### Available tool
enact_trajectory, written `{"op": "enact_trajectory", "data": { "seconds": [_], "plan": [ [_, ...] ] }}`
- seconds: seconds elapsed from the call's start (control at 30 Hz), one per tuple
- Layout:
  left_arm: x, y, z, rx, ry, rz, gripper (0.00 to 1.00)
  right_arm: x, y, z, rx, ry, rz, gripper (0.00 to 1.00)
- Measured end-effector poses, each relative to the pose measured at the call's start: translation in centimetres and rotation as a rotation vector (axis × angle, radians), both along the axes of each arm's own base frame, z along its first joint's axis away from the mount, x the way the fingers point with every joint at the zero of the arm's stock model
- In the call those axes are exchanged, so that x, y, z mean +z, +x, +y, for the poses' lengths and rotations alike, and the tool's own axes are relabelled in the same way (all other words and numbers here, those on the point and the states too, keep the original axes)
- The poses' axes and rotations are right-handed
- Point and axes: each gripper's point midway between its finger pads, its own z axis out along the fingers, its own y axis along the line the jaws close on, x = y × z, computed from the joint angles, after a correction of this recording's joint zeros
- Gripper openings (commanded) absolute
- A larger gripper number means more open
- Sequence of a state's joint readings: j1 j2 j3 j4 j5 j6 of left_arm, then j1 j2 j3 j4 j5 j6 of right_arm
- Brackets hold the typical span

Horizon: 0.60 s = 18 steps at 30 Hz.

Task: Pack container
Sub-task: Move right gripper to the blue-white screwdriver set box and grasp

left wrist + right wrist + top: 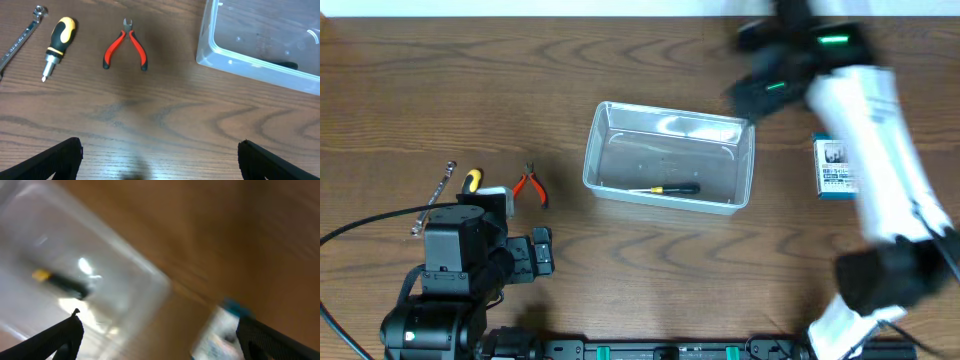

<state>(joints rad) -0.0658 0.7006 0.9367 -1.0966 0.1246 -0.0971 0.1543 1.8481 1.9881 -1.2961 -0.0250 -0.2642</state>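
Observation:
The clear plastic container [668,157] sits mid-table with a black-and-yellow screwdriver [665,188] inside; it also shows in the left wrist view [260,50] and, blurred, in the right wrist view [75,270]. Left of it lie red-handled pliers [531,185], a yellow-and-black stubby screwdriver [470,181] and a metal wrench [434,197]. My left gripper [160,160] is open and empty over bare table near the front left. My right gripper [157,335] is open and empty, high above the container's right end.
A small blue-and-white box [836,167] lies right of the container, also blurred in the right wrist view [220,330]. A black cable [370,225] runs across the left of the table. The right arm [880,170] spans the right side.

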Motion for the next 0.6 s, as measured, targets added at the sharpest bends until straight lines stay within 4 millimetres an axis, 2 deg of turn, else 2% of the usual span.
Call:
{"op": "enact_trajectory", "data": {
  "seconds": [0.1,0.2,0.27,0.3,0.4,0.6],
  "plan": [
    [0.0,0.0,0.0,0.0,0.0,0.0,0.98,2.5,-1.1,-8.0,-0.262,0.014,-0.033,0.99],
    [0.0,0.0,0.0,0.0,0.0,0.0,0.98,2.2,-2.3,-13.3,-0.424,0.01,-0.003,0.99],
    [0.0,0.0,0.0,0.0,0.0,0.0,0.98,1.0,-2.8,-15.7,-0.49,0.008,0.034,0.99],
    [0.0,0.0,0.0,0.0,0.0,0.0,0.98,0.3,-2.9,-16.4,-0.507,0.007,0.053,0.99],
    [0.0,0.0,0.0,0.0,0.0,0.0,0.98,-3.2,-3.3,-17.9,-0.543,0.007,0.14,0.99],
    [0.0,0.0,0.0,0.0,0.0,0.0,0.98,-12.0,-3.5,-18.1,-0.514,-0.001,0.29,0.99]
  ]
}}
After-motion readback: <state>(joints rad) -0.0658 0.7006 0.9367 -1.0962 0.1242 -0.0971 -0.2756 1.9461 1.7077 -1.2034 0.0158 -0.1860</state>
